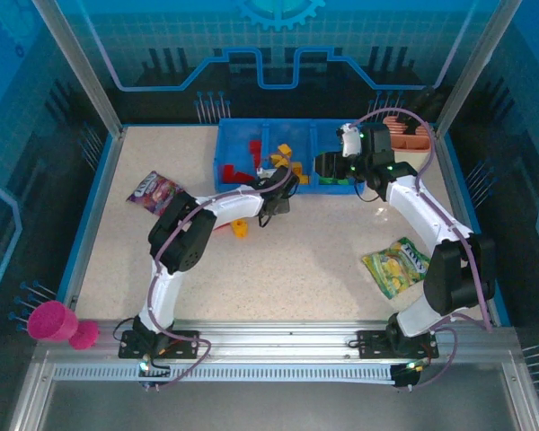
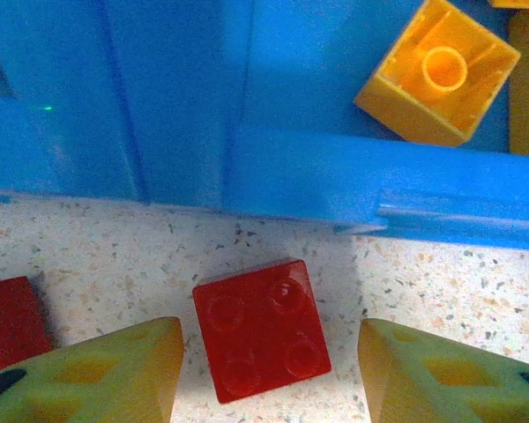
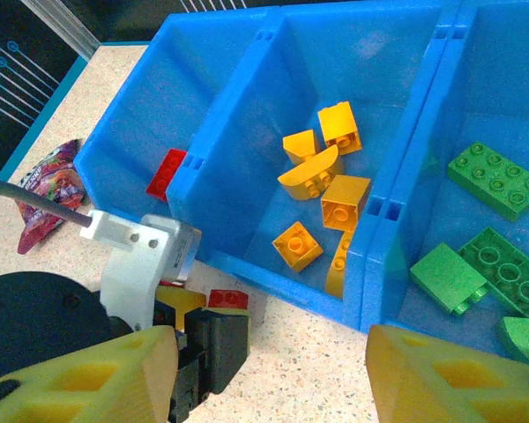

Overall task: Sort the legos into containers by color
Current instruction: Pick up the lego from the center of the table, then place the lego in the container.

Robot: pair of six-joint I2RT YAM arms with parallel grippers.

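Observation:
A square red lego (image 2: 262, 328) lies studs up on the table just in front of the blue bin's wall (image 2: 335, 167). My left gripper (image 2: 269, 352) is open, one finger on each side of the brick, not touching it. A second red lego (image 2: 13, 322) lies to its left. The left gripper (image 1: 277, 199) is at the bin's front edge. My right gripper (image 3: 271, 352) hovers open and empty above the bin's front. The bin (image 1: 223, 153) holds red legos (image 3: 166, 174) on the left, yellow ones (image 3: 344, 201) in the middle and green ones (image 3: 496, 179) on the right.
An orange lego (image 1: 240, 228) lies on the table near the left arm. A purple snack packet (image 1: 155, 191) lies left of the bin and a yellow-green one (image 1: 396, 266) at the right. A pink cup (image 1: 54, 321) sits off the near left corner.

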